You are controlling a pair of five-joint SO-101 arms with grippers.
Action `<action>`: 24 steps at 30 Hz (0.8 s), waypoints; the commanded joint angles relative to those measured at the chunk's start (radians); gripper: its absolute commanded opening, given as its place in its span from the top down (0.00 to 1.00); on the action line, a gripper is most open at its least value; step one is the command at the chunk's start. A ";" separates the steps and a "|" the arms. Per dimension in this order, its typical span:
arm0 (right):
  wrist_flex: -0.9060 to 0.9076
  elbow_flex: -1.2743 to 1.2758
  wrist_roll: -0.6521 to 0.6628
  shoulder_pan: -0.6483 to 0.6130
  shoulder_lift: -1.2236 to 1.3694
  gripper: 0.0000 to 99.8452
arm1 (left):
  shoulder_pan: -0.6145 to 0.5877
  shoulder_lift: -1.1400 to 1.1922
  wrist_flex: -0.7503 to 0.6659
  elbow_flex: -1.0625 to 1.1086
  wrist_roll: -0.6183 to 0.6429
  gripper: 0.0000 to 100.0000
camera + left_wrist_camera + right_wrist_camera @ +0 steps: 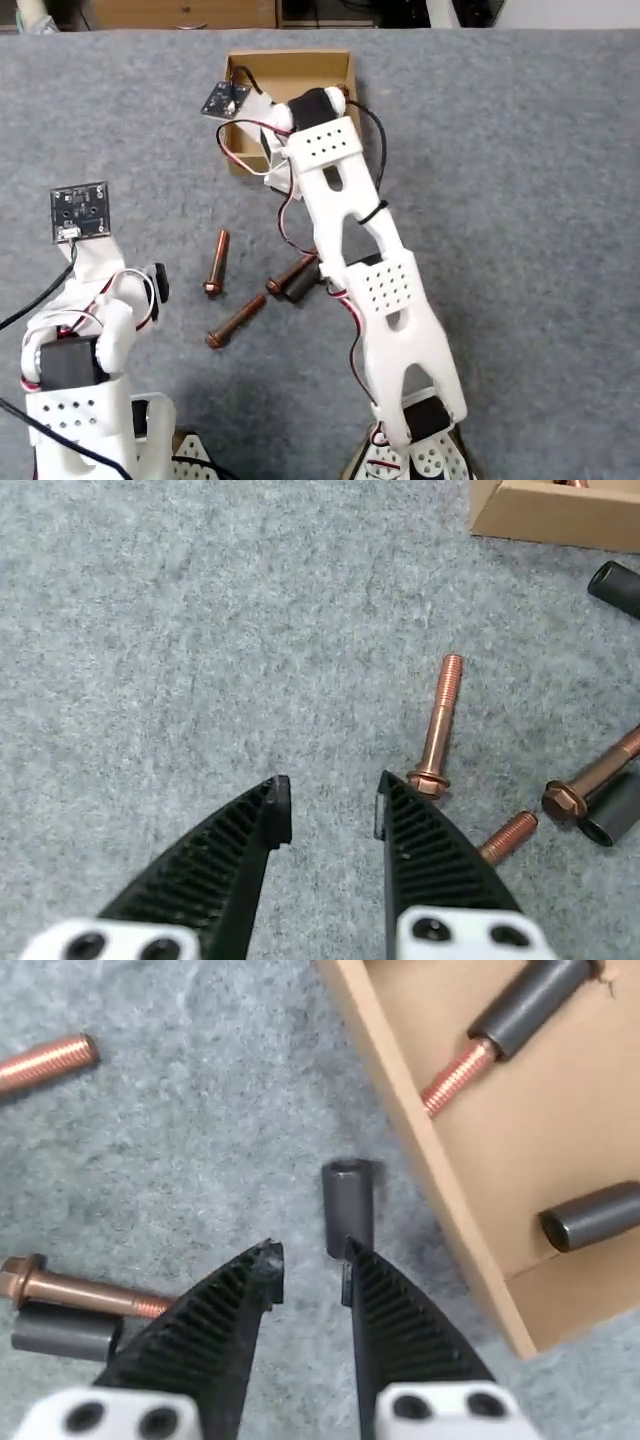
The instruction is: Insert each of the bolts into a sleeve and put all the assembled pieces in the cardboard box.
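The cardboard box (290, 58) lies at the far side of the grey carpet, and the right arm stretches to its near side. Inside lie a bolt in a dark sleeve (512, 1028) and another sleeve (590, 1215). My right gripper (310, 1263) is open beside the box wall (440, 1160), a loose black sleeve (347, 1205) lying just past one fingertip. My left gripper (330, 805) is open low over bare carpet, left of a copper bolt (436, 725). Two more bolts (237, 320) (292, 272) and a sleeve (303, 283) lie mid-table.
In the left wrist view a second bolt's threaded end (505, 838) pokes out beside one finger, and a flanged bolt (595, 780) rests against a sleeve (612, 810). Another sleeve (615, 585) lies near the box corner (560, 515). Open carpet spreads to the right.
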 commanded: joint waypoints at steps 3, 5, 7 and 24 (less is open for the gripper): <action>0.025 0.065 0.006 0.067 -0.044 0.87 | -0.009 -0.012 0.000 -0.005 -0.014 0.85; 0.021 0.093 0.008 0.082 -0.048 0.83 | -0.005 -0.012 0.000 -0.005 -0.012 0.85; 0.021 0.108 0.012 0.087 -0.050 0.80 | -0.003 -0.012 -0.002 -0.005 -0.011 0.85; -0.104 0.101 0.044 0.047 0.071 0.80 | -0.009 -0.018 -0.049 0.055 -0.011 0.85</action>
